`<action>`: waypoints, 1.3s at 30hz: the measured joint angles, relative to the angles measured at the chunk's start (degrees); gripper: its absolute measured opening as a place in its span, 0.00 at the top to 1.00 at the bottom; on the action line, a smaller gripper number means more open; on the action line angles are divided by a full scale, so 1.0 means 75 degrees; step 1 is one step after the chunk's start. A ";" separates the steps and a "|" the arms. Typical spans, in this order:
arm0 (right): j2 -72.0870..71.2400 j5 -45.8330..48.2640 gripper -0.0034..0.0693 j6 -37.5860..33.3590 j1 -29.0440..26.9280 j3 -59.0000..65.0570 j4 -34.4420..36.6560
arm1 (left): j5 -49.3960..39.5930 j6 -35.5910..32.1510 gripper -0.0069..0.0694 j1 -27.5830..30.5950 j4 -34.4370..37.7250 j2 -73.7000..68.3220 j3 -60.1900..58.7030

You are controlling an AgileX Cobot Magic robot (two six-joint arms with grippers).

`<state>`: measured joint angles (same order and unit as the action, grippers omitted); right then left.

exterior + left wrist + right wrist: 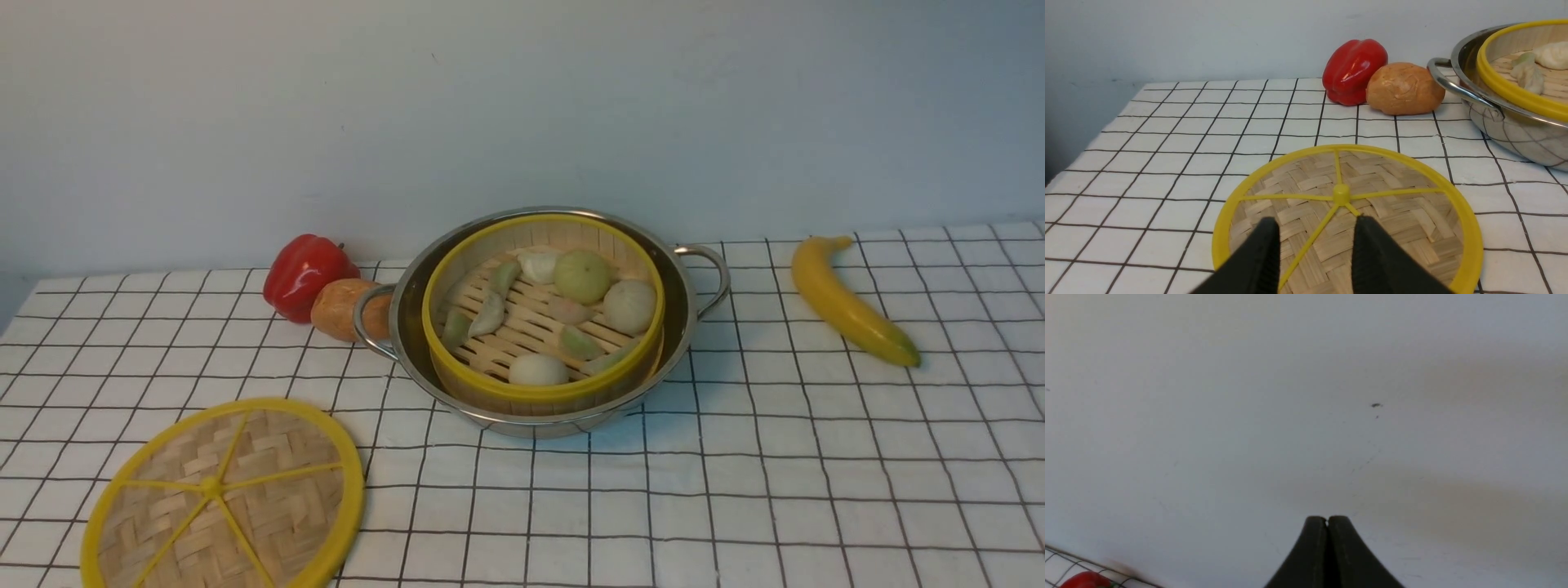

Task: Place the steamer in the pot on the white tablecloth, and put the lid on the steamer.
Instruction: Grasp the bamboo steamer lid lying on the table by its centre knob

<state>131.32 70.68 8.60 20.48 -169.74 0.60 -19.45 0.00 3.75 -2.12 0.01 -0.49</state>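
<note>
Here the lid [1400, 204] lies flat beneath the left gripper's [1316, 222] parted, empty fingers [1261, 261]

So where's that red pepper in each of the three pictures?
Front view: the red pepper sits left of the pot, beside the brown bun.
Left wrist view: beyond the lid, red pepper beside that same bun.
Right wrist view: only a blurred red sliver at the edge, probably it.
Shared landmark: the gridded white tablecloth.

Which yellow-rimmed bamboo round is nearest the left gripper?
The lid: flat woven disc with spokes, on the tablecloth just ahead of the left gripper. The steamer sits farther off, in the pot.
</note>
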 joint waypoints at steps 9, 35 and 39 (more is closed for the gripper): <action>-0.0071 0.0007 0.92 -0.0507 0.0167 0.0000 -0.0644 | 0.0000 0.0000 0.59 0.0000 0.0000 0.0000 0.0000; -0.6160 -0.5291 0.82 0.1523 -0.1240 1.2316 -0.1418 | 0.0000 0.0000 0.59 0.0000 0.0000 0.0000 0.0000; -0.7367 -0.6854 0.80 0.2099 -0.1544 1.4802 -0.1459 | 0.0000 0.0000 0.59 0.0000 0.0000 0.0000 0.0000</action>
<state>76.06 19.27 24.34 8.89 -58.73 -10.34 -19.45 0.00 3.75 -2.12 0.01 -0.49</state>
